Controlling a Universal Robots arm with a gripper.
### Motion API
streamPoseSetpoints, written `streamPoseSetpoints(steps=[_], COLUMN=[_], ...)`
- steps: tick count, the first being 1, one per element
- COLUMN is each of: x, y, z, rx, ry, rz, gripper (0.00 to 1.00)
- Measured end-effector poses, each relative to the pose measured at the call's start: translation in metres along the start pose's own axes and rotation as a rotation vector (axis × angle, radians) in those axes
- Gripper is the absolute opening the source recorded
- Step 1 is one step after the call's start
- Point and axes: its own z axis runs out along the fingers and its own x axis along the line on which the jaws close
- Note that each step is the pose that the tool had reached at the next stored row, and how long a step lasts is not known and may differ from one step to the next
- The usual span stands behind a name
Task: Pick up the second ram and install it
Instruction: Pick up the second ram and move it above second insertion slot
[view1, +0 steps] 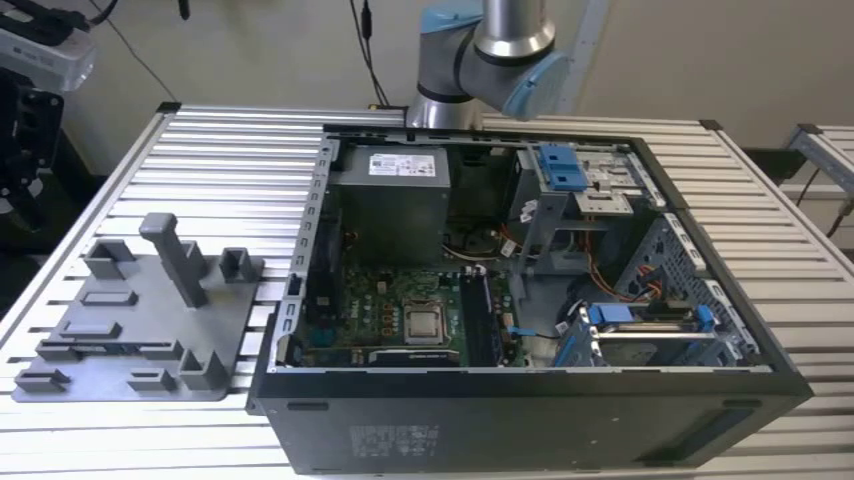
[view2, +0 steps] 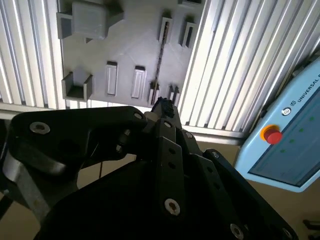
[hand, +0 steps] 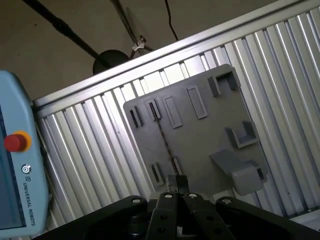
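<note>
Hanging above the grey holder plate (view2: 130, 47) (hand: 210, 132), the gripper (view2: 164, 104) (hand: 178, 181) had its fingertips pressed together with nothing between them in both wrist views. Second ram (view2: 159, 62) (hand: 165, 145) stood on edge in the plate's long slot, a thin dark line between small clips, apart from the gripper and running in line with it. Plate sat on the slatted aluminium table (view1: 240, 160), to the exterior view's left of the open computer case (view1: 534, 400); teach pendant (hand: 15, 175) lay past the table's edge.
</note>
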Motion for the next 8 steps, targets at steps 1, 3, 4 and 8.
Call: streamPoseSetpoints(steps=[1, 3, 4, 8], x=[0.0000, 0.0000, 0.0000, 0.0000], y=[0.0000, 0.0000, 0.0000, 0.0000], z=[0.0000, 0.0001, 0.0000, 0.0000], rx=[0.0001, 0.0002, 0.0002, 0.0004], ry=[-0.0001, -0.0002, -0.0002, -0.0002], rz=[0.000, 0.000, 0.000, 0.000], gripper=[0.12, 0.24, 0.24, 0.36])
